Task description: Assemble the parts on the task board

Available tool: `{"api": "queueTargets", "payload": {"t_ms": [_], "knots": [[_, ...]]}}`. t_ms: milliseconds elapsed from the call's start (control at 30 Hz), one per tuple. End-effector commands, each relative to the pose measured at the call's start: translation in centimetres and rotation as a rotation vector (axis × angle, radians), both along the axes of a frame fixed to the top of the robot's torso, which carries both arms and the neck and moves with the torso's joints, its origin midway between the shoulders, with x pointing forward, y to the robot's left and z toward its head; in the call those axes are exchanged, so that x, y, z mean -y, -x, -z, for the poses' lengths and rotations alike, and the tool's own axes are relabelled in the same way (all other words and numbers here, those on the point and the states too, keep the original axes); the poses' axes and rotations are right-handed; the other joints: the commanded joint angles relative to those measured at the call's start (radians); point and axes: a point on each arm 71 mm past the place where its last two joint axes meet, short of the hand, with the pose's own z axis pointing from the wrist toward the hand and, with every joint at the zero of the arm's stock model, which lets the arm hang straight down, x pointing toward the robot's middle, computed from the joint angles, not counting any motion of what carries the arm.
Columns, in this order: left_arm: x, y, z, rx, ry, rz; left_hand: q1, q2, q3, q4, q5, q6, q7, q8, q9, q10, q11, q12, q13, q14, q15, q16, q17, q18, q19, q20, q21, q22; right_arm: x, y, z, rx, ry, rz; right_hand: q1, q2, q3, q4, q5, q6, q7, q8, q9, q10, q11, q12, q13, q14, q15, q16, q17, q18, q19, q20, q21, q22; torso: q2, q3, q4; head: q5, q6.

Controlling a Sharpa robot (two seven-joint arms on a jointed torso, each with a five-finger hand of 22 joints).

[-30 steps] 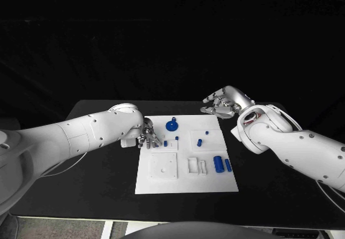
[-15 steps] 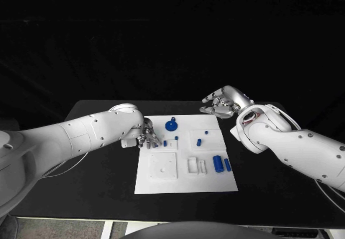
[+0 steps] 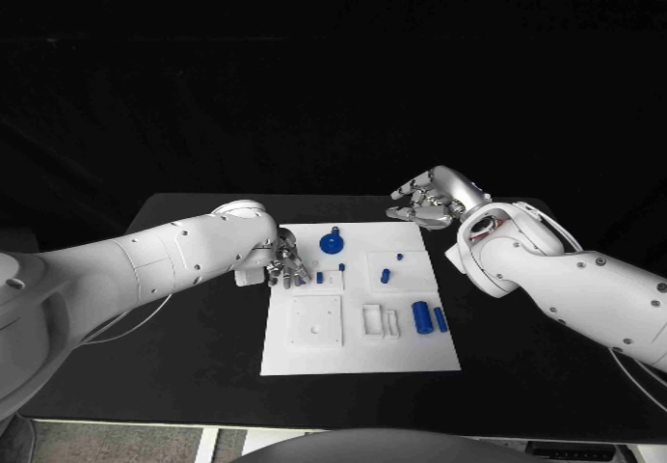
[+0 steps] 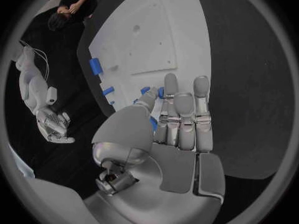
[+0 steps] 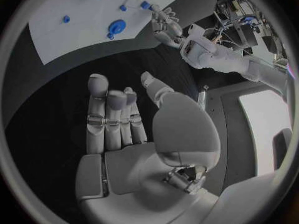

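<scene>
The white task board [image 3: 313, 352] lies in the middle of the table. My left hand [image 3: 288, 265] hovers at its left edge, fingers straight and together; in the left wrist view this hand [image 4: 171, 129] pinches a small blue part [image 4: 153, 123] between thumb and fingers. A blue peg [image 3: 320, 278] stands just beyond the fingertips. On the board are a blue disc [image 3: 333, 243], another peg [image 3: 386, 276], and a big blue cylinder [image 3: 422, 316] beside a thinner one [image 3: 442, 320]. My right hand [image 3: 434, 198] is raised past the board's far right corner, holding nothing, fingers loosely curled.
A raised white square block [image 3: 315, 320] and a small white bracket [image 3: 374, 320] sit on the near half of the board. Black table [image 3: 195, 347] surrounds the board on all sides. My right forearm [image 3: 556, 280] stretches along the board's right side.
</scene>
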Motion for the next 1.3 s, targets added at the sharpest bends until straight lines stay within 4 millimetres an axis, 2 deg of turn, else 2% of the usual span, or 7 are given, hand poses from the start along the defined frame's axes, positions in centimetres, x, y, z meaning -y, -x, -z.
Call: {"api": "queueTargets", "payload": {"t_ms": [33, 333, 700, 733, 767, 1200, 1300], "knots": [[0.2, 0.1, 0.1, 0.011, 0.027, -0.011, 0.023, 0.042, 0.082, -0.088, 0.009, -0.003, -0.002, 0.011, 0.016, 0.008, -0.002, -0.005, -0.001, 0.003, -0.005, 0.001, 0.002, 0.014, 0.001, -0.002, 0.007, 0.02, -0.1, 0.0, 0.0, -0.002, 0.013, -0.01, -0.001, 0.007, 0.003, 0.005, 0.003, 0.002, 0.0, -0.001, 0.0, -0.004, 0.001, 0.005, 0.001, -0.006, 0.001, 0.003, 0.0, 0.015, 0.0, 0.006, 0.0, 0.042, 0.0, 0.0003, -0.0002, 0.001, 0.001], [-0.1, 0.1, 0.0, 0.026, 0.034, -0.034, 0.009, 0.043, 0.098, -0.111, 0.033, 0.004, -0.009, 0.026, 0.069, 0.023, -0.006, -0.006, -0.001, 0.013, -0.01, 0.0, 0.004, 0.014, 0.003, -0.006, 0.017, 0.02, -0.1, 0.0, 0.0, -0.003, 0.014, -0.009, -0.002, 0.006, 0.003, 0.005, 0.005, 0.002, 0.0, -0.001, 0.0, -0.004, 0.001, 0.004, 0.0, -0.007, 0.001, 0.003, 0.0, 0.015, 0.0, 0.006, 0.001, 0.042, -0.001, 0.0009, -0.0004, 0.001, 0.002], [-0.2, 0.1, -0.8, 0.029, 0.019, -0.037, -0.006, 0.035, 0.116, -0.144, 0.086, 0.043, -0.016, 0.003, 0.083, 0.055, -0.013, -0.012, 0.0, 0.031, -0.015, -0.004, 0.007, 0.014, 0.005, -0.011, 0.031, 0.02, 0.0, 0.0, 0.1, -0.003, 0.016, -0.007, -0.001, 0.006, 0.003, 0.005, 0.009, 0.001, 0.0, -0.001, 0.0, -0.004, 0.001, 0.004, 0.001, -0.007, 0.001, 0.002, -0.001, 0.015, 0.0, 0.006, 0.001, 0.043, 0.0, 0.0009, -0.0001, 0.002, 0.001], [-0.2, 0.1, -0.9, 0.028, 0.017, -0.036, -0.009, 0.034, 0.118, -0.147, 0.089, 0.047, -0.017, -0.007, 0.097, 0.057, -0.013, -0.014, 0.001, 0.032, -0.016, -0.005, 0.008, 0.013, 0.005, -0.012, 0.034, 0.02, 0.0, 0.0, 0.1, -0.003, 0.016, -0.007, -0.001, 0.006, 0.003, 0.005, 0.009, 0.001, 0.0, -0.001, 0.0, -0.004, 0.001, 0.004, 0.001, -0.007, 0.001, 0.002, -0.001, 0.015, 0.0, 0.006, 0.001, 0.043, 0.0, 0.0008, -0.0001, 0.002, 0.001], [-0.2, 0.0, -1.0, 0.028, 0.015, -0.034, -0.015, 0.035, 0.121, -0.154, 0.092, 0.064, -0.017, -0.054, 0.142, 0.062, -0.014, -0.016, 0.008, 0.034, -0.016, -0.005, 0.012, 0.014, 0.002, -0.012, 0.039, 0.019, 0.0, 0.0, 0.1, -0.003, 0.016, -0.007, -0.001, 0.006, 0.003, 0.005, 0.009, 0.001, 0.0, -0.001, 0.0, -0.004, 0.001, 0.004, 0.001, -0.007, 0.001, 0.002, -0.001, 0.015, 0.0, 0.006, 0.001, 0.043, 0.0, 0.001, 0.0, 0.002, 0.002], [-0.2, 0.1, -1.7, -0.023, -0.008, 0.032, -0.013, 0.019, 0.122, -0.175, 0.121, 0.093, -0.023, -0.085, 0.21, 0.072, -0.015, -0.012, 0.016, 0.035, -0.019, -0.003, 0.015, 0.01, -0.005, -0.015, 0.05, 0.02, 0.0, -0.1, 0.1, -0.004, 0.016, -0.007, -0.002, 0.005, 0.003, 0.005, 0.011, 0.001, 0.0, -0.001, 0.0, -0.005, 0.001, 0.003, -0.001, -0.007, 0.001, 0.003, -0.001, 0.015, 0.0, 0.006, 0.002, 0.043, 0.001, 0.0005, -0.0012, 0.004, 0.002], [-0.2, 0.1, -1.8, -0.064, -0.022, 0.063, -0.013, 0.015, 0.123, -0.184, 0.131, 0.111, -0.024, -0.122, 0.246, 0.075, -0.015, -0.01, 0.018, 0.033, -0.02, 0.0, 0.016, 0.009, -0.009, -0.016, 0.055, 0.02, 0.0, -0.1, 0.1, -0.004, 0.016, -0.007, -0.002, 0.005, 0.003, 0.005, 0.011, 0.001, 0.0, -0.001, 0.0, -0.005, 0.001, 0.003, -0.001, -0.007, 0.001, 0.003, -0.001, 0.015, 0.0, 0.006, 0.002, 0.043, 0.001, 0.0004, -0.0014, 0.005, 0.002]]}}
